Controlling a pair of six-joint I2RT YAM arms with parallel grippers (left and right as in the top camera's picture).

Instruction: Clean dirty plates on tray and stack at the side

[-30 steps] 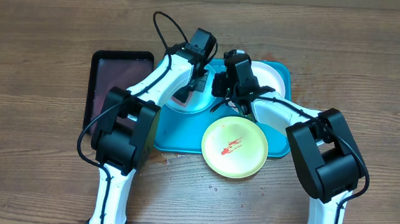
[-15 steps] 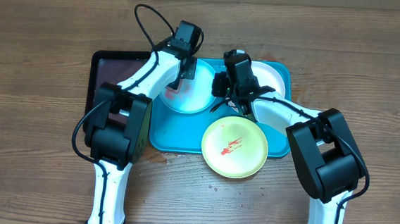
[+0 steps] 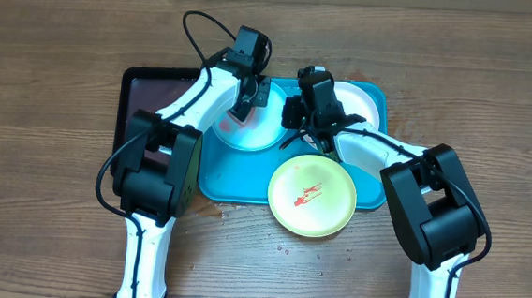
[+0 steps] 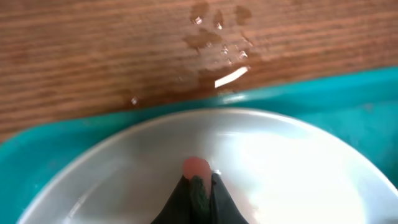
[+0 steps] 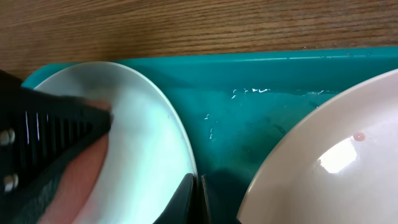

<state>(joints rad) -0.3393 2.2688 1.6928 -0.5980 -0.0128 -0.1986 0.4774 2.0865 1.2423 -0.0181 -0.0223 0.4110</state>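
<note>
One blue plate | left hand: pink sponge | right hand: rim

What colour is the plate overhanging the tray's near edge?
Pale green plate, red smears; clearest overhead.

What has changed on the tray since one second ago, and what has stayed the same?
The left gripper, jaws shut on a pinkish wad, slid across the light blue plate toward its far-left side. The right gripper, the green plate and the white plate stayed put.
</note>
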